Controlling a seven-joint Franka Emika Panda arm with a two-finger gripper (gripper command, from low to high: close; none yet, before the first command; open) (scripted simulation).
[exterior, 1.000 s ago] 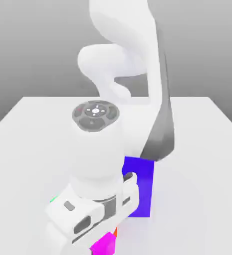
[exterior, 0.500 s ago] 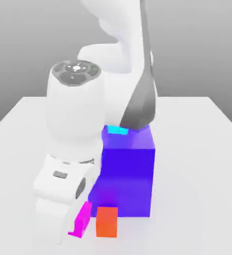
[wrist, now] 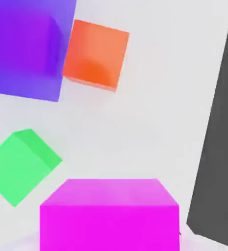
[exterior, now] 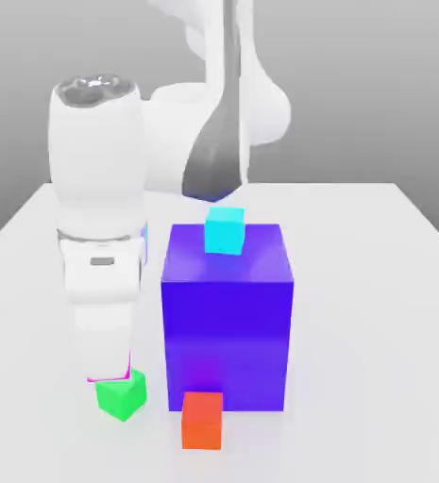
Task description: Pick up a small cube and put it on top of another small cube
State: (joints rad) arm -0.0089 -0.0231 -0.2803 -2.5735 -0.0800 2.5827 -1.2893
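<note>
The small magenta-pink cube (wrist: 110, 215) hangs in my gripper (exterior: 108, 370), which is shut on it. In the exterior view just a thin strip of that cube (exterior: 109, 378) peeks out under the white hand. The small green cube (exterior: 122, 394) rests on the table just below and slightly toward the exterior view's right of the held cube. In the hand view the green cube (wrist: 20, 164) lies off to one side of the pink one, not straight beneath it.
A big blue-purple cube (exterior: 227, 321) stands close to the exterior view's right of the hand, with a small cyan cube (exterior: 225, 230) on top. A small orange-red cube (exterior: 202, 420) sits on the table in front of it. Dark floor beyond the table's edge borders the hand view.
The arm has swung toward the exterior view's left, carrying the pink cube away from the orange-red cube and over beside the green cube, which now shows.
</note>
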